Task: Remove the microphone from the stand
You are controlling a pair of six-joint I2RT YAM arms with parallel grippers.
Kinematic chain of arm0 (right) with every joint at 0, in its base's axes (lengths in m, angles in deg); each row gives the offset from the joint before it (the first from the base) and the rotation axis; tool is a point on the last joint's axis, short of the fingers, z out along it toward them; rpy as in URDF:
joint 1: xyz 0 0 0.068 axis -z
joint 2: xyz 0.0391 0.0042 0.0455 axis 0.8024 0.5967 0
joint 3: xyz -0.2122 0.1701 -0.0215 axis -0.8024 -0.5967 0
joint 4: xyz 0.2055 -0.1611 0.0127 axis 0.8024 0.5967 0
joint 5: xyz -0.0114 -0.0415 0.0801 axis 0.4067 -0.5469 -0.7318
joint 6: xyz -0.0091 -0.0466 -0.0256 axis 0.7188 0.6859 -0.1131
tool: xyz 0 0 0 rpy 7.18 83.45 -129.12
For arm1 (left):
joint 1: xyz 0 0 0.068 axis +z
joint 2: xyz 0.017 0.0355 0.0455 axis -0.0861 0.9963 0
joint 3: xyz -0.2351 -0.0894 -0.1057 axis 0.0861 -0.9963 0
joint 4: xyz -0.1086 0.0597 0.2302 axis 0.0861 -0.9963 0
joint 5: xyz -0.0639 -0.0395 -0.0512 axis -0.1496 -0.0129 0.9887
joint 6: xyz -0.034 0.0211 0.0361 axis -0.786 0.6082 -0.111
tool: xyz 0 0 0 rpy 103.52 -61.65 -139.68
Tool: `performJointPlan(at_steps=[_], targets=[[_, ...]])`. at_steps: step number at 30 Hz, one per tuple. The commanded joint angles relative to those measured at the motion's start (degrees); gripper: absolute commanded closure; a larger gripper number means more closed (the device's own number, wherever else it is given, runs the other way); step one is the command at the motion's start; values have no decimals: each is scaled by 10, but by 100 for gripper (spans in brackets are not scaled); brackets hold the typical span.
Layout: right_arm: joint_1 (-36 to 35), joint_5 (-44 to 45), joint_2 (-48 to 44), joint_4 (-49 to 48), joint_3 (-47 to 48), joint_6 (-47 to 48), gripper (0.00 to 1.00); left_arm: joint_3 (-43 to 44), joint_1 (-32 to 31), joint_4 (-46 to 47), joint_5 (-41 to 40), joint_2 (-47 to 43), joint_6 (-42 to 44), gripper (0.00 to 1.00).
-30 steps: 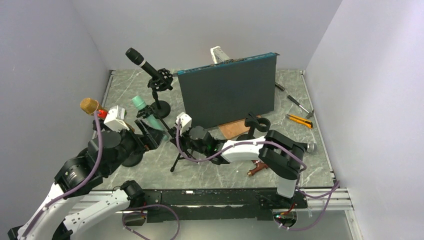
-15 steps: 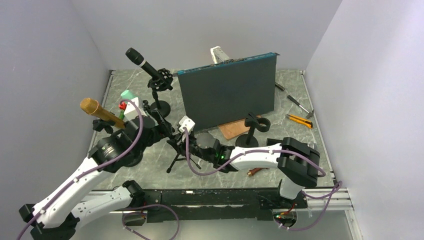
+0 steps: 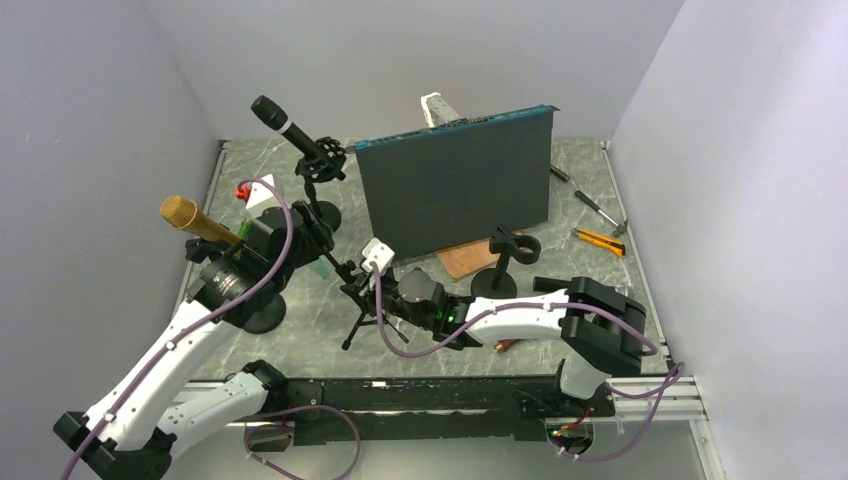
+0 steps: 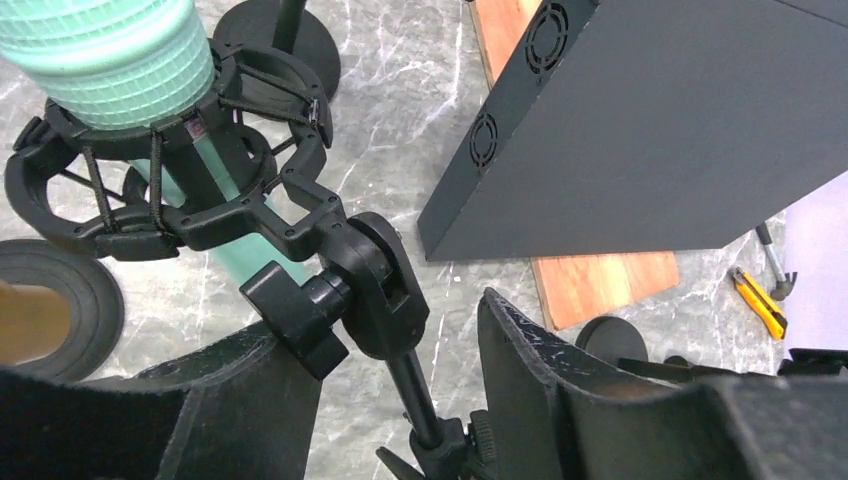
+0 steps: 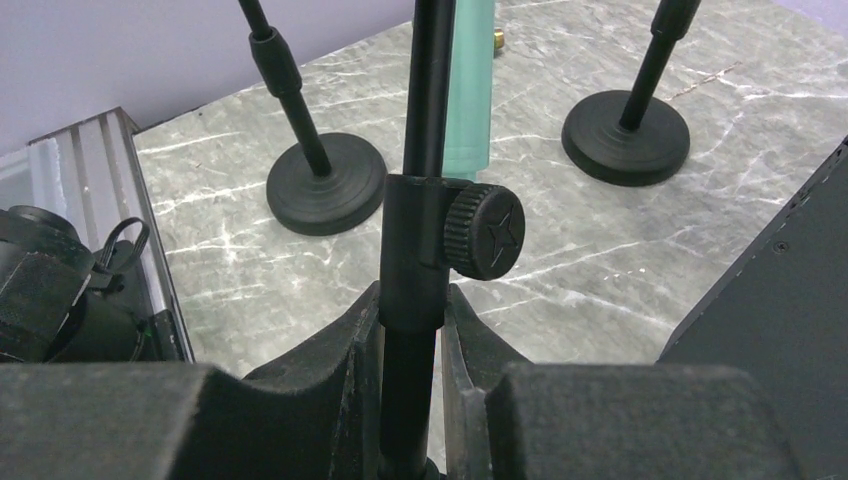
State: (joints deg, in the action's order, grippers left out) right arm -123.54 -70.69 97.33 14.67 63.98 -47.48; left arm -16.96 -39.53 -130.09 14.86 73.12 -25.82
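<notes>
A pale green microphone (image 4: 110, 50) sits in a black shock mount (image 4: 170, 190) on top of a small tripod stand (image 3: 356, 322). My left gripper (image 4: 375, 325) is open, and its fingers straddle the stand's swivel joint (image 4: 375, 290) just below the mount without touching it. In the top view my left wrist (image 3: 300, 235) covers most of the microphone. My right gripper (image 5: 410, 310) is shut on the stand's pole (image 5: 425, 120) just below its round knob (image 5: 483, 230); in the top view the right gripper (image 3: 375, 295) sits low beside the tripod.
A black microphone on its stand (image 3: 290, 128) is at the back left. A gold microphone (image 3: 195, 220) on a round-base stand is at the left. A dark upright panel (image 3: 455, 190) stands mid-table, with an empty stand (image 3: 510, 255), a wooden board (image 3: 462, 258) and hand tools (image 3: 598, 238) to the right.
My left arm has swung away from me and to the right, bringing its open gripper over the green microphone's mount. My right gripper has stayed shut on the stand pole, shifting slightly.
</notes>
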Motion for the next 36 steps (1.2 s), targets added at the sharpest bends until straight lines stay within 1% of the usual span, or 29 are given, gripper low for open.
performJointPlan(at_steps=[1,2,3,4,5,11,12,14,15,17,18,19,21,24,25,27,30,32,34,36], targets=[[-6,-10,-44,-87,7,12,100,-7,10,51,45,13,29,43],[-7,-9,-45,-86,7,13,100,-8,11,58,49,14,31,52],[-8,-10,-46,-86,7,14,100,-9,12,59,48,15,29,79],[-8,-10,-45,-85,6,15,100,-8,12,53,40,16,25,97],[-8,-11,-44,-84,6,17,100,-9,12,55,35,16,29,100],[-12,-9,-41,-68,8,27,100,-21,12,95,40,-2,91,100],[-12,-4,-41,-57,13,29,97,-20,12,101,40,-6,108,100],[-12,3,-43,-38,16,32,62,-23,12,119,41,-21,143,100],[-11,7,-45,-28,16,31,49,-26,12,131,46,-30,167,100],[-11,20,-49,-12,14,22,31,-27,13,137,49,-44,182,100],[-11,26,-52,3,15,19,24,-27,12,139,49,-51,187,100],[-11,30,-51,24,21,15,20,-29,10,140,49,-57,191,100],[-11,36,-58,54,21,5,15,-36,0,153,36,-69,212,100],[-12,39,-83,55,-8,-17,11,-61,-31,206,-13,-85,270,100],[-11,41,-93,55,-17,-26,11,-77,-39,235,-29,-94,294,100],[-11,49,-112,61,-31,-35,10,-128,-52,332,-32,-117,349,100],[-10,68,-138,72,-53,-39,10,-199,-64,478,-16,-135,406,100],[-9,85,-155,85,-63,-48,9,-238,-67,564,21,-135,440,100],[-7,92,-172,97,-74,-64,9,-265,-72,619,57,-127,451,100],[-7,99,-193,100,-91,-77,9,-287,-73,657,109,-122,452,100]])
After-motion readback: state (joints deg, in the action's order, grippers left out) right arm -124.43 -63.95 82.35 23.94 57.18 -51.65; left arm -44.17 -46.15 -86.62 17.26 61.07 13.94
